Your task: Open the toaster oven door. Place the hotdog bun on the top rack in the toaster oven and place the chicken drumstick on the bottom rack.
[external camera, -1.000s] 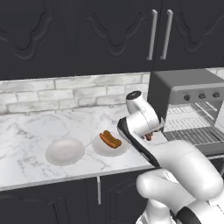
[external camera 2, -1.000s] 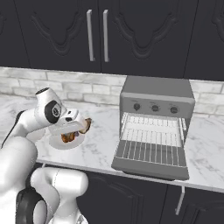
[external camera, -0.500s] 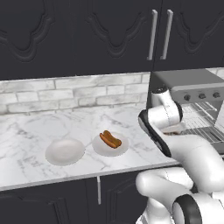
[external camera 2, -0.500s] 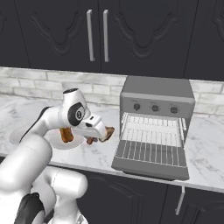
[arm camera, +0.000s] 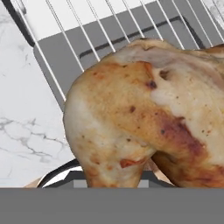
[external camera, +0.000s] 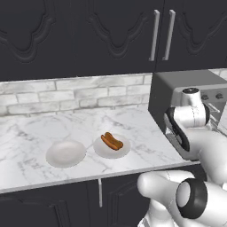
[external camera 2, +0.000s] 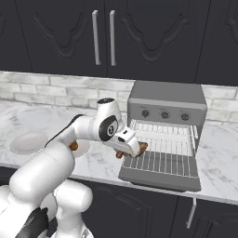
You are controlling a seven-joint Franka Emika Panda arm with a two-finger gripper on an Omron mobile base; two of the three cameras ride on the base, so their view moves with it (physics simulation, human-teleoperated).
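The toaster oven (external camera 2: pixel 166 98) stands on the counter with the toaster oven door (external camera 2: pixel 153 179) lying open and flat. A wire rack (external camera 2: pixel 168 148) is slid out over the door; I cannot tell whether it is the top rack or the bottom rack. My gripper (external camera 2: pixel 132 148) hangs at the rack's left front corner, shut on the golden-brown chicken drumstick (external camera 2: pixel 141 147). In the hand view the chicken drumstick (arm camera: pixel 144 118) hides the fingertips, with rack wires (arm camera: pixel 87 26) behind it. The hotdog bun (external camera: pixel 111 141) lies on a white plate (external camera: pixel 122 152) left of the oven (external camera: pixel 186 84).
An empty white plate (external camera: pixel 65 153) sits on the marble counter (external camera: pixel 53 126) left of the bun's plate, also visible as the plate (external camera 2: pixel 29 142) at the far left. Dark cabinets with bar handles (external camera 2: pixel 102 37) hang above. The counter's front edge runs just below the plates.
The arm has swung right from the plates to the open oven, carrying the drumstick to the slid-out rack. The bun and plates stay put.
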